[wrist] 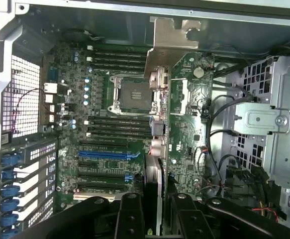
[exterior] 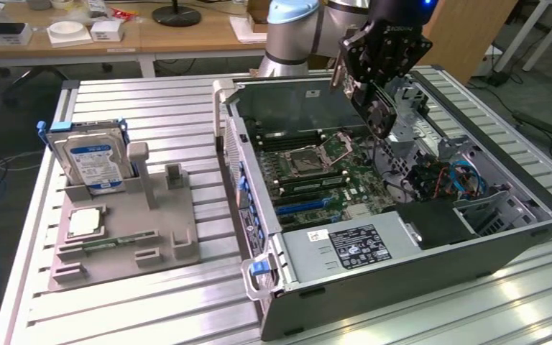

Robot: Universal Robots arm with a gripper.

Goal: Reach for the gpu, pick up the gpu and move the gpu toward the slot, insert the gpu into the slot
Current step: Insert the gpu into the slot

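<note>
My gripper is clamped narrow on the gpu, above the open case.

Exterior view: the card hangs below my fingers, tilted, with its long axis running down toward the motherboard. Its broad dark face is turned to the camera. It is clear of the board and well apart from the blue slot.

Wrist view: gpu is seen edge-on between my fingers. The metal bracket is at the end farthest from them. The thin edge runs across the line of the slot, not along it. The slot's end sits just beside that edge.
</note>
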